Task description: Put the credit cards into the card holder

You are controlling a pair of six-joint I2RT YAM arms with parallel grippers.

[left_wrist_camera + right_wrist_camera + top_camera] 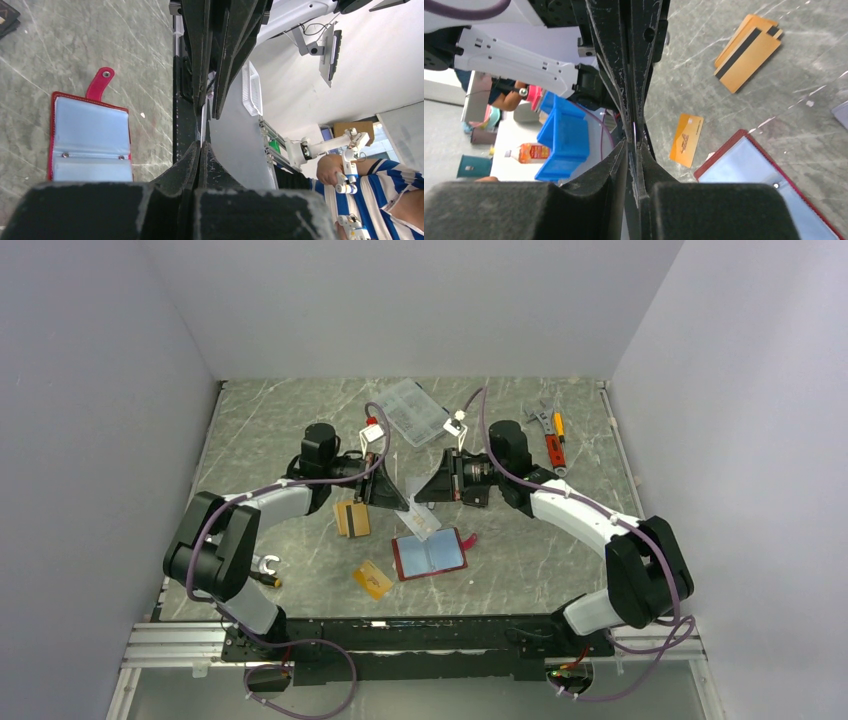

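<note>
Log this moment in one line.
left jaws: shut on thin card | right jaws: around same card, grip unclear | card holder: lying open

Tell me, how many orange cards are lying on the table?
3: one orange card alone beside the card holder, two overlapping in a stack farther back; the stack may hide more.

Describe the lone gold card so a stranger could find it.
On the grey marble table, find the open red card holder, light blue inside. Just left of it lies one orange-gold card, tilted. Unlike the stacked cards farther back, it lies alone and shows no black stripe.
</note>
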